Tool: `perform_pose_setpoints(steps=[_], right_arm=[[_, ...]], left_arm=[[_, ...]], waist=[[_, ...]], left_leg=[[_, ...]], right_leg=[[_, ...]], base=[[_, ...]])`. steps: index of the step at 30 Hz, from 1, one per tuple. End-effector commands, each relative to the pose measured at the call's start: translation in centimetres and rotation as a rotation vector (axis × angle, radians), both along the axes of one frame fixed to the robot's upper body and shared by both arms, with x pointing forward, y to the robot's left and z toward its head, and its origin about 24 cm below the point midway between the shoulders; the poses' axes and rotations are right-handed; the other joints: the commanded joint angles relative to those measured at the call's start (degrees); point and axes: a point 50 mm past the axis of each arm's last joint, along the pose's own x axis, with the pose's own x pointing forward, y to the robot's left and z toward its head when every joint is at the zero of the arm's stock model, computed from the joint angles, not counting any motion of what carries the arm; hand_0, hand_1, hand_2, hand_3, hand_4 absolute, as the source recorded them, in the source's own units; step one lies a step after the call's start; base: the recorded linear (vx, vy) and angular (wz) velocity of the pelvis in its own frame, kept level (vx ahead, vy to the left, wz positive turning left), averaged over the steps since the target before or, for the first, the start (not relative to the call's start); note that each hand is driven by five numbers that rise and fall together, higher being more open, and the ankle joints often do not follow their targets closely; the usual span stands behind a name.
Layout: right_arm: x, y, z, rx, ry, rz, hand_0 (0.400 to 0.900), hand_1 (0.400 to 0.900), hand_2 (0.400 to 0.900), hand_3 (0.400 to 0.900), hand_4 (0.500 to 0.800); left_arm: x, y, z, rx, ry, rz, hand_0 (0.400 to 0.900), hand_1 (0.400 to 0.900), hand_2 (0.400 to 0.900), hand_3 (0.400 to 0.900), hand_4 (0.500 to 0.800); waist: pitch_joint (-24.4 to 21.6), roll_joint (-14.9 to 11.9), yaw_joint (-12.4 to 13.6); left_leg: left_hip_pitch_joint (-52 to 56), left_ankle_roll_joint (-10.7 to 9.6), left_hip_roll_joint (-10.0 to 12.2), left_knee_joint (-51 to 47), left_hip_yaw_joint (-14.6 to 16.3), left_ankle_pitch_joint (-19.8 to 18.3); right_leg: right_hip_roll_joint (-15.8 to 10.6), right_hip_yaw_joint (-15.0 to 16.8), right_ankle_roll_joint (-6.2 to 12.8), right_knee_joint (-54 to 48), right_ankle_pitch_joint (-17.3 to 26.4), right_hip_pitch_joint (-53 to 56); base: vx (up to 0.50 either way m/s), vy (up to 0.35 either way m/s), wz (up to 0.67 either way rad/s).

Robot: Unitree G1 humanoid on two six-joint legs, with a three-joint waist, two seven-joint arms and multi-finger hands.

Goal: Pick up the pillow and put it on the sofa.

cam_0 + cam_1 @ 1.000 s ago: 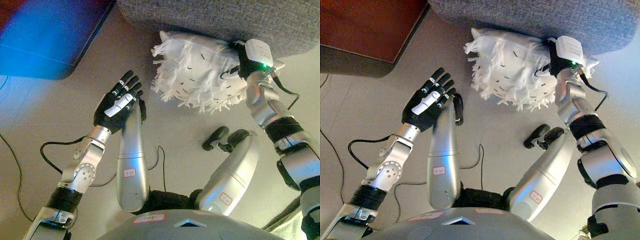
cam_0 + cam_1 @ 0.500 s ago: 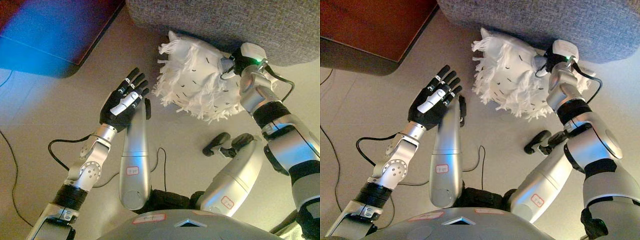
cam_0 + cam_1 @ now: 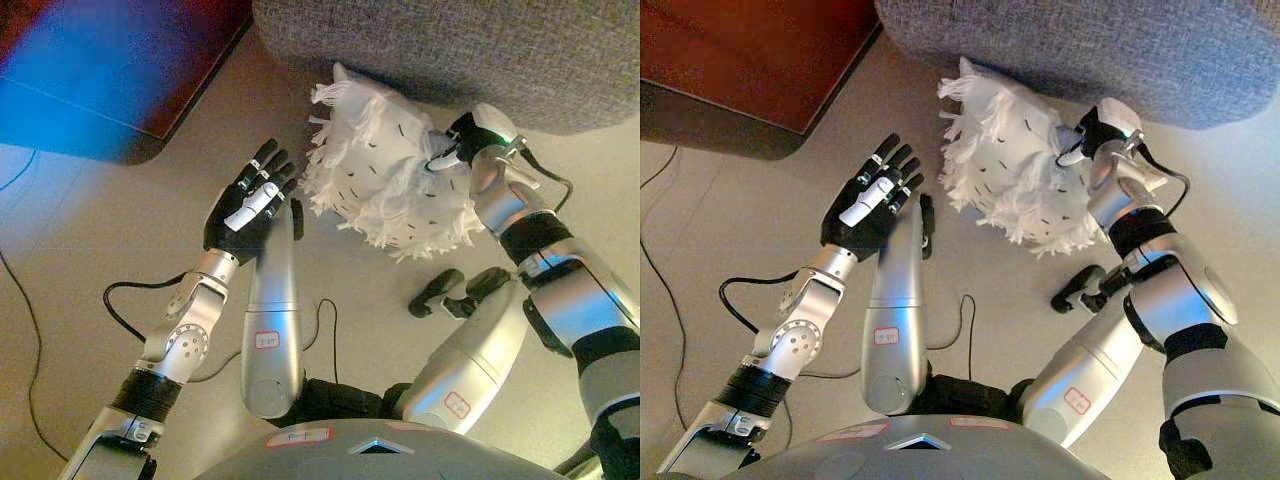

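A white fringed pillow with small dark dashes lies on the floor against the base of the grey sofa. My right hand is pressed into the pillow's right edge, its fingers closed on the cloth. My left hand is held up open, palm up, a short gap from the pillow's left side and not touching it.
A dark red-brown piece of furniture stands on the floor at the upper left. Bare beige floor lies left of my left arm.
My right hand has moved left along the sofa base, and the pillow has shifted and turned leftward with it. The gap between my left hand and the pillow has narrowed.
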Motion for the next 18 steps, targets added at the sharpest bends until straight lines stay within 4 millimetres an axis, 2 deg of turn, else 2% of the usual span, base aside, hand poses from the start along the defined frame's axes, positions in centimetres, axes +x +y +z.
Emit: perform_pose_setpoints(steps=[1,8,9,10,13,14,18], right_arm=[[0.7,1.4,5.0,0.116,-0.269,0.099,0.4,0.4,0.4,0.4,0.5],[-1.5,2.0,7.5,0.088,-0.484,0.229,0.4,0.4,0.4,0.4,0.5],[-1.5,2.0,7.5,0.086,-0.487,0.231,0.4,0.4,0.4,0.4,0.5],[-2.0,2.2,8.3,0.077,-0.544,0.256,0.4,0.4,0.4,0.4,0.5],[-2.7,2.5,8.6,0.086,-0.601,0.279,0.4,0.4,0.4,0.4,0.5],[-3.2,2.5,9.0,0.087,-0.638,0.293,0.4,0.4,0.4,0.4,0.5],[-4.3,2.6,9.6,0.08,-0.708,0.322,0.4,0.4,0.4,0.4,0.5]], left_arm=[[-1.3,-1.0,-1.4,0.033,0.056,0.025,0.9,0.9,0.9,0.9,0.8],[-1.7,2.2,-1.9,0.06,0.099,0.264,0.9,0.9,0.9,0.9,0.8],[-1.8,2.3,-1.9,0.062,0.098,0.267,0.9,0.9,0.9,0.9,0.8],[-1.5,2.7,-1.5,0.077,0.077,0.312,0.9,0.9,0.9,0.9,0.8],[-1.3,3.1,-1.5,0.071,0.087,0.371,0.9,0.9,0.9,0.9,0.8],[-1.0,3.1,-1.5,0.072,0.09,0.393,0.9,0.9,0.9,0.9,0.8],[-0.3,2.9,-0.8,0.105,0.067,0.417,0.9,0.9,0.9,0.9,0.8]], waist=[[-0.1,1.0,-0.1],[-0.1,-0.4,-1.8],[-0.1,-0.4,-1.9],[-0.1,-1.0,-2.3],[-0.1,-2.0,-2.6],[-0.1,-2.9,-2.7],[-0.1,-4.3,-3.2]], left_leg=[[7.4,3.8,2.9,-0.4,-0.8,-4.9],[21.1,4.0,4.4,-19.8,3.8,3.2],[21.4,4.0,4.4,-20.3,3.8,3.3],[23.8,4.4,4.2,-26.4,4.8,7.0],[30.2,4.5,3.4,-34.8,6.8,9.7],[34.9,4.7,2.5,-40.3,8.3,11.1],[42.9,4.9,1.0,-48.4,10.1,12.8]], right_leg=[[1.0,-1.6,-2.3,-8.1,5.8,1.5],[2.4,-5.4,-1.58,-24.8,12.8,13.7],[2.5,-5.5,-1.58,-25.2,12.9,14.0],[3.1,-6.9,-2.05,-30.4,15.9,16.8],[3.6,-10.1,-1.43,-37.6,18.4,23.5],[3.8,-12.6,-0.61,-42.4,20.0,28.3],[4.3,-15.8,0.3,-50.4,22.8,36.7]], base=[[-0.02,-0.022,-0.08],[-0.02,-0.019,-0.12],[-0.1,-0.033,-0.09],[-0.1,-0.033,-0.05],[-0.03,-0.043,-0.07],[0.0,-0.052,-0.1],[-0.04,-0.021,-0.15]])
